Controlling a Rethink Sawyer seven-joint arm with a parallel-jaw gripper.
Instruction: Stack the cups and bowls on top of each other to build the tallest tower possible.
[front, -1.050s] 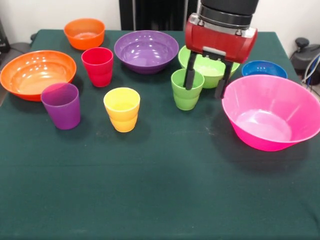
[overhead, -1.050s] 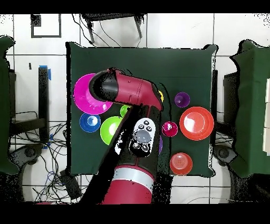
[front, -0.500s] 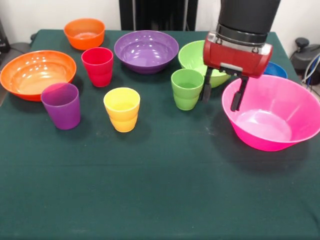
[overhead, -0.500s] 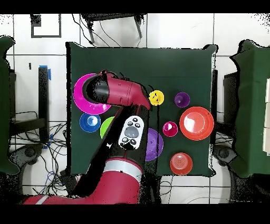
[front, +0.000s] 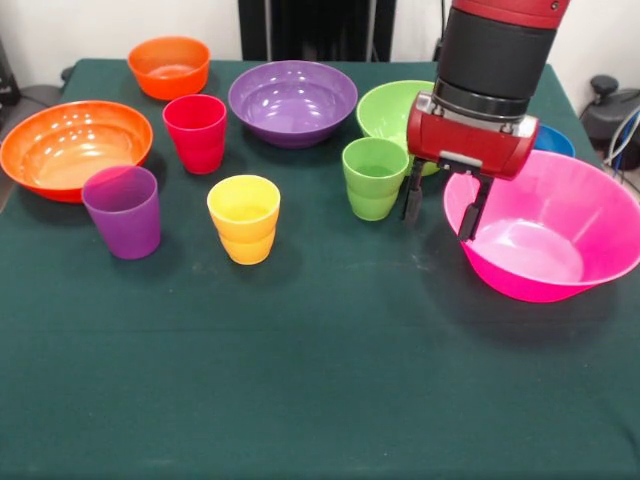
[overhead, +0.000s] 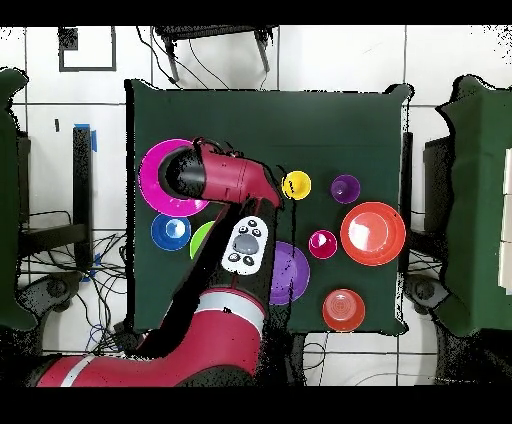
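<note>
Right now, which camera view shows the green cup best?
The front view. There the green cup stands in full sight, upright on the table beside the open gripper, with its rim and stepped side clear. In the overhead view the arm covers that spot, so the cup cannot be seen.

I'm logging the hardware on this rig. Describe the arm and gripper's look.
The arm has glossy red shells joined by black cylindrical segments. The overhead view shows a light grey oval panel with dark round buttons on it. The gripper has a red rounded housing under a silver ring, a small grey plate on its front, and two thin black fingers.
</note>
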